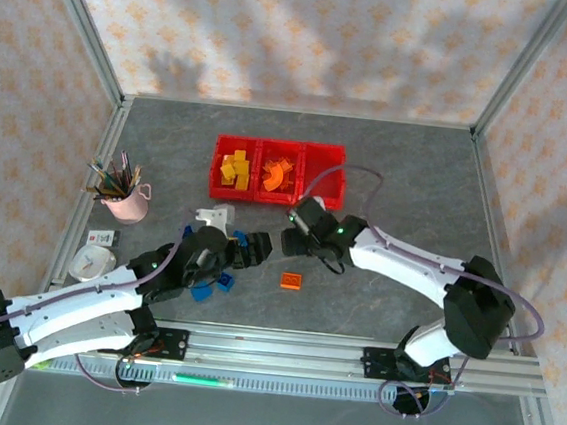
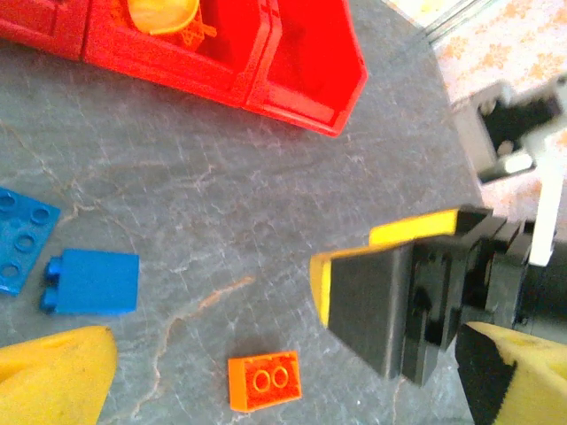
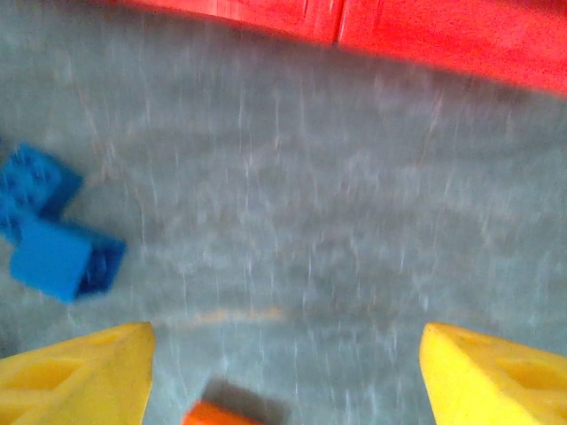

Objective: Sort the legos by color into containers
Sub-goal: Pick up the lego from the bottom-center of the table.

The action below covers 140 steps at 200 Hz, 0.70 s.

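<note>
done-ish: yellow legos (image 1: 234,167), orange arches (image 1: 277,175) sit in the containers (image 1: 265,197), third bin maybe empty | to go: blue bricks (image 1: 224,283), orange brick (image 1: 291,281) on table (image 1: 417,185) | your left gripper (image 1: 252,252), right gripper (image 3: 283,372) both gaping, empty

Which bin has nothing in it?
The right bin: its floor is bare, while the left bin holds yellow bricks and the middle bin orange ones.

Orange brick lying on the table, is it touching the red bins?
Apart. The left wrist view shows bare grey table between the orange brick and the red bins.
</note>
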Each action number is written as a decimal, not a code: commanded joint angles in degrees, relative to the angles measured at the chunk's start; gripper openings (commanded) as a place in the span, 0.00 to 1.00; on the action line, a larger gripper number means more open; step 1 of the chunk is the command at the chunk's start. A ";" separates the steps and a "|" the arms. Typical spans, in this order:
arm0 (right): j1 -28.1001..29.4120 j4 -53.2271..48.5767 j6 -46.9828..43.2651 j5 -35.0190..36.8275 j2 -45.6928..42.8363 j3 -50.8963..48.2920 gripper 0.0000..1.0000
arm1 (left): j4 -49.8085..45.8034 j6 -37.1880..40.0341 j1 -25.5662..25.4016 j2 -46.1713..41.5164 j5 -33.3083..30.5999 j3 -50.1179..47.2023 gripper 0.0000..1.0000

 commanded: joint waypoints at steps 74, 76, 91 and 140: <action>12.10 5.06 5.95 -0.74 -4.48 -14.07 0.81 | -2.52 -9.27 -5.77 -5.22 -7.79 -4.72 0.99; 12.07 5.20 5.87 -0.74 -4.28 -14.05 0.81 | -2.55 -9.27 -5.73 -5.29 -7.89 -4.79 0.99; 12.22 6.16 5.42 -0.24 -2.58 -13.76 0.80 | -2.90 -9.45 -5.74 -5.46 -8.32 -4.86 0.99; 12.12 6.27 3.71 4.19 3.24 -11.24 0.78 | -4.12 -10.45 -5.77 -6.61 -9.70 -5.67 0.99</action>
